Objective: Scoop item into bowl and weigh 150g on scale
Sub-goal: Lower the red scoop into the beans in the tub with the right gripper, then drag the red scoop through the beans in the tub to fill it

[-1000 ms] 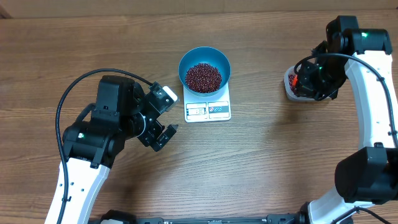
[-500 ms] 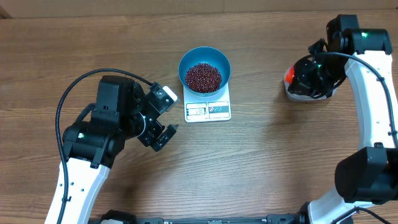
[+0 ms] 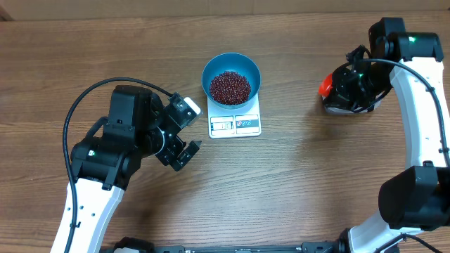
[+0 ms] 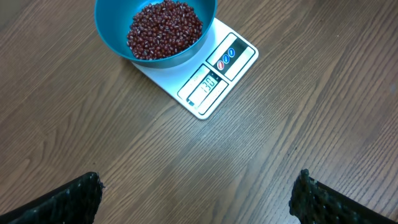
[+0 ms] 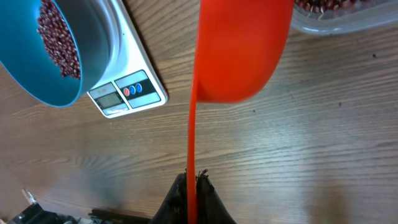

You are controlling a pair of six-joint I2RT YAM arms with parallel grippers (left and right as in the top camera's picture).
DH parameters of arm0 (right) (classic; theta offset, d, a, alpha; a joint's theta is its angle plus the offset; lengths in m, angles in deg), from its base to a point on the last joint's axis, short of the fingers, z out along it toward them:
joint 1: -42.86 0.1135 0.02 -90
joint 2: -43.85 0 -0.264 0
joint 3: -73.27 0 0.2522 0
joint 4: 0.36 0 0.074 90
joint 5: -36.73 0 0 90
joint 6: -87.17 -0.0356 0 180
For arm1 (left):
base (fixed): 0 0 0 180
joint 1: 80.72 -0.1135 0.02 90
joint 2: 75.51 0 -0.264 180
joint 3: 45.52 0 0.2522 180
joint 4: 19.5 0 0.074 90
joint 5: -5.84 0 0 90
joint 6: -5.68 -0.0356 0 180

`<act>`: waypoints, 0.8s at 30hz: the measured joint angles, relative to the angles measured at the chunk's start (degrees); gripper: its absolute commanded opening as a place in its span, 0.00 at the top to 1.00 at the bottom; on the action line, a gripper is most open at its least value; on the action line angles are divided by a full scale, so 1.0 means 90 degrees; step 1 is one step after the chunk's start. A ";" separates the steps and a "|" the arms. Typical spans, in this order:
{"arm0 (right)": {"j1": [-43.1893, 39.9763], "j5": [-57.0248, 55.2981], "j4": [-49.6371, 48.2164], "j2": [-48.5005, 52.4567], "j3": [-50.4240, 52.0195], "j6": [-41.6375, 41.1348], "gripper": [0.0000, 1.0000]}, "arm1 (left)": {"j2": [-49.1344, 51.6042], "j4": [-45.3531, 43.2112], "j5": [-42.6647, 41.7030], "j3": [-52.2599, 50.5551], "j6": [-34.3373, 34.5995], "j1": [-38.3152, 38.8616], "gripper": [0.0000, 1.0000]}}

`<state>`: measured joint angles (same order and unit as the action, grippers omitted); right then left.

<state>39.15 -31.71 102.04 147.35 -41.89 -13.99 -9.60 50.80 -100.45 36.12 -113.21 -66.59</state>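
Note:
The blue bowl [image 3: 214,69] stands on the white scale [image 3: 235,125] at the table's middle, holding a heap of red-brown beans [image 3: 230,86]. My left gripper [image 3: 190,131] hovers open just left of the scale, nothing between its fingers [image 4: 65,202]; the left wrist view shows bowl [image 4: 111,25], beans [image 4: 165,28] and lit scale display [image 4: 209,83] ahead. My right gripper [image 5: 193,182] is shut on the thin handle of an orange scoop [image 5: 242,50]. The scoop [image 3: 324,86] hangs at the left edge of a clear tub [image 3: 336,107], its underside toward the wrist camera, contents hidden.
The clear plastic tub [image 5: 339,18] at the right holds more beans. The left arm's black cable [image 3: 77,112] loops over the table on the left. Bare wooden tabletop lies between the scale and the tub.
The right arm has shifted the orange scoop leftward out of the tub, so more orange shows at the tub's left edge. The left arm, bowl and scale have not moved.

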 measured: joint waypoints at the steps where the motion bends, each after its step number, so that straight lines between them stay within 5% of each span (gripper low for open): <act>1: 0.0000 -0.0024 0.0012 0.0000 0.0000 0.0012 0.96 | 0.0000 0.0000 0.0000 0.0000 0.0000 0.0000 0.00; 24: 0.0005 -0.1452 -0.0070 0.0049 0.0000 -0.0007 0.96 | 0.0000 0.0000 0.0000 0.0000 0.0000 0.0000 0.00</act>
<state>39.20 -44.78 101.41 147.79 -41.89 -14.05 -9.60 50.80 -100.45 36.12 -113.21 -66.59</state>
